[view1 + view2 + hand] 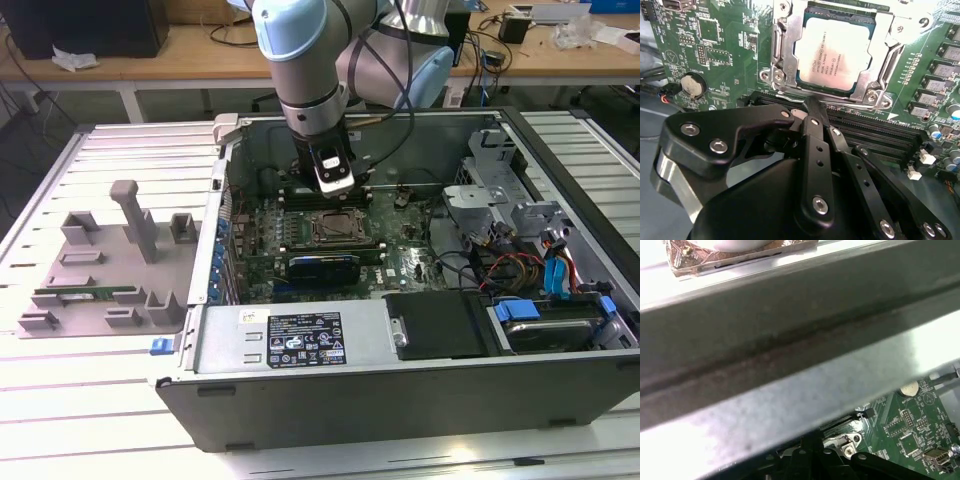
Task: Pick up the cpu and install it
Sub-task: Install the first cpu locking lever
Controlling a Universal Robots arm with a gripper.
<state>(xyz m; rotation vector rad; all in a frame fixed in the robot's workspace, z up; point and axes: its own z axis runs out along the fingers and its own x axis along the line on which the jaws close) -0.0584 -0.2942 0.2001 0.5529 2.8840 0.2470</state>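
Note:
The cpu (834, 51), a flat square chip with a silver-grey top, lies in its metal socket frame (778, 55) on the green motherboard (720, 45). In the exterior view the cpu (335, 228) sits mid-board inside the open computer case (400, 390). My gripper (333, 186) hangs just above and behind it. In the second wrist view the black fingers (812, 125) come together at the gripper (809, 104) tip, shut with nothing between them. The tip is over the socket's edge, beside the memory slots (875, 132), apart from the chip.
A grey fixture plate (100, 270) with a memory stick (85, 295) lies at the exterior view's left. A black card (325, 266), the power supply (300, 340), a drive cage (480, 190) and cables (540, 265) crowd the case. The case wall (790, 340) stands close by.

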